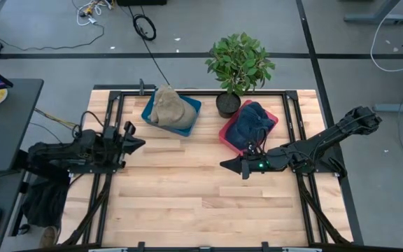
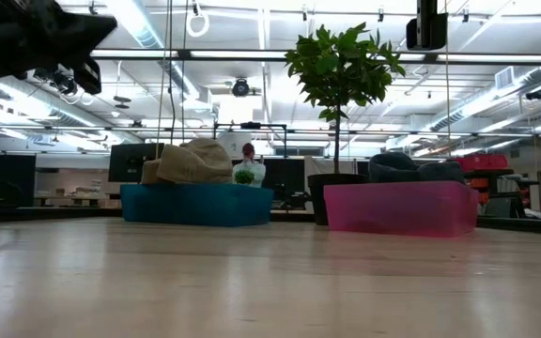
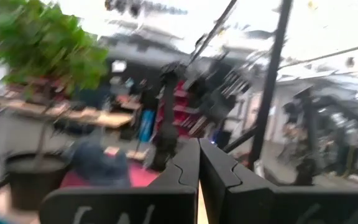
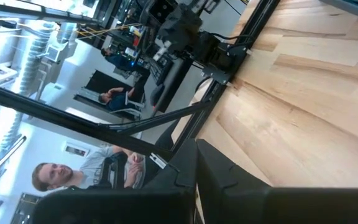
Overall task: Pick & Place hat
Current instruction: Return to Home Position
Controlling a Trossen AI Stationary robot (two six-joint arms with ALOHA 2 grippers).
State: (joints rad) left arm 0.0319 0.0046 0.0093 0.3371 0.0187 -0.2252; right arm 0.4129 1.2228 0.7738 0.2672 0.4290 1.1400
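A tan hat [image 1: 168, 106] lies in a blue tray [image 1: 191, 119] at the table's far side; the low view shows the same tan hat [image 2: 191, 161]. To its right, a dark blue hat [image 1: 249, 124] fills a pink tray [image 1: 227, 134], and this dark blue hat [image 2: 411, 167] also shows in the low view. My left gripper [image 1: 138, 145] hovers shut near the table's left edge, pointing right, holding nothing. My right gripper [image 1: 227, 164] hovers shut just near of the pink tray, pointing left, also holding nothing. Each wrist view shows its fingers closed, the left gripper [image 3: 199, 142] and the right gripper [image 4: 196, 144].
A potted plant [image 1: 238, 66] stands at the far edge between the two trays. A black frame [image 1: 114, 112] runs along the table's sides and back. Bare wood [image 1: 187, 196] spreads across the middle and near half. A person [image 4: 73, 171] sits beyond the table's left side.
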